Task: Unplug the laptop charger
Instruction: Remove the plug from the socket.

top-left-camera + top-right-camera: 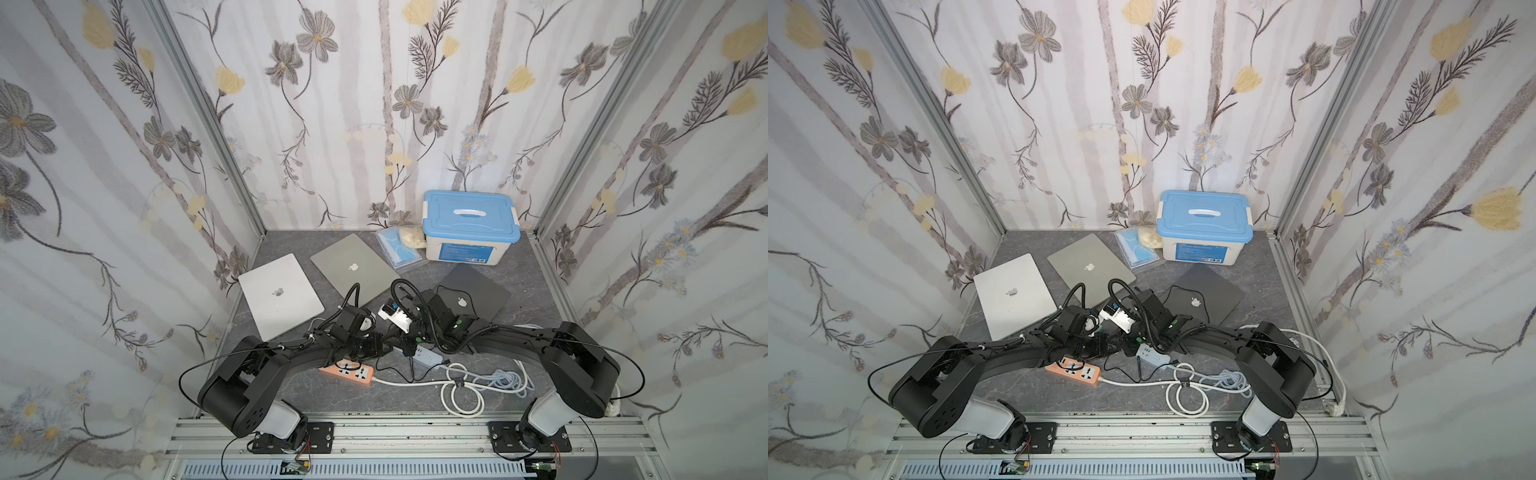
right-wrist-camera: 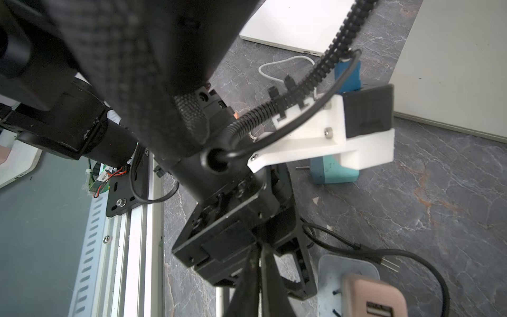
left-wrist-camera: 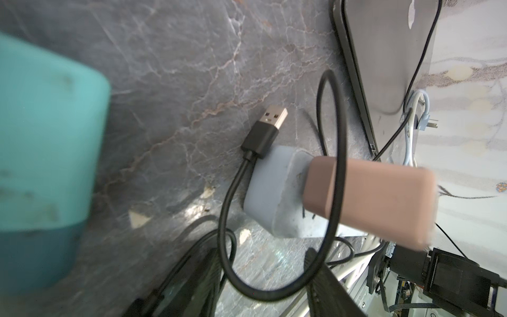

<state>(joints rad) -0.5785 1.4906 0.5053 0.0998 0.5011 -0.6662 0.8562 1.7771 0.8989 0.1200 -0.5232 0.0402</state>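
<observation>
My left pincer [image 2: 341, 123] is hanging open over the dark grey marbled surface [image 1: 316, 399], its two black fingers [image 3: 46, 153] standing apart and gripping nothing. My right pincer [image 2: 260, 251] is pointing in from the opposite side. Its black fingers are lying together at the tips, and I am seeing nothing between them.

The pinkish-brown block-shaped laptop charger [image 3: 370, 200] is sitting against the face of the pale blue power strip [image 3: 269, 197]. The strip is lying on the surface just beside my right pincer. In both top views my two wrists, meeting above it, are hiding the charger.

A black cable with a bare metal USB plug [image 3: 270, 120] is lying loose on the surface just beside the strip. An orange power strip [image 1: 353, 372] is lying near the blue one, partly under my left arm.

Farther back, a pale silver closed laptop [image 1: 278, 295], a grey closed laptop [image 1: 353, 266] and a dark grey closed laptop [image 1: 473, 295] are resting flat. A white plastic box with a blue lid [image 1: 469, 226] is standing against the back wall.
</observation>
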